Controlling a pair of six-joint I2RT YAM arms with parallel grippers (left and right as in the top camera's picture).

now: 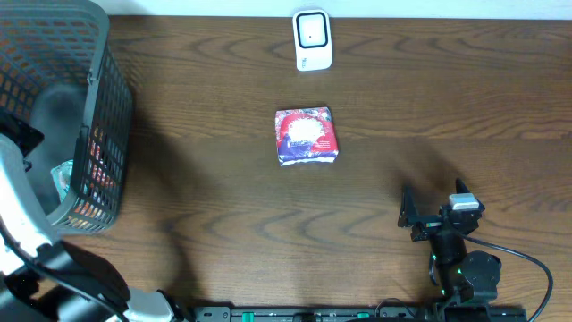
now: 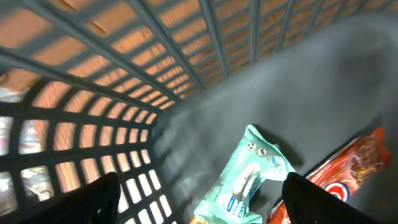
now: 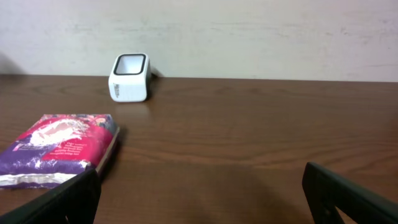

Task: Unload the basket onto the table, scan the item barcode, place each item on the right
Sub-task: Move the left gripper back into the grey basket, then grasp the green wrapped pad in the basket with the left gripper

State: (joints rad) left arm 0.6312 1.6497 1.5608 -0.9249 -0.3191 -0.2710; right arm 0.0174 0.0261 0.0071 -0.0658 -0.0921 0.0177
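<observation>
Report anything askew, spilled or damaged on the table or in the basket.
Nothing stands out. The red-and-purple packet lies flat on the brown wooden table, the white box-shaped scanner stands upright near the far edge, and the dark mesh basket is upright with its packets inside.

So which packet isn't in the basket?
The red-and-purple packet, lying alone on the wooden table near the white scanner. The mint-green packet and the orange-red packet both sit inside the dark mesh basket.
</observation>
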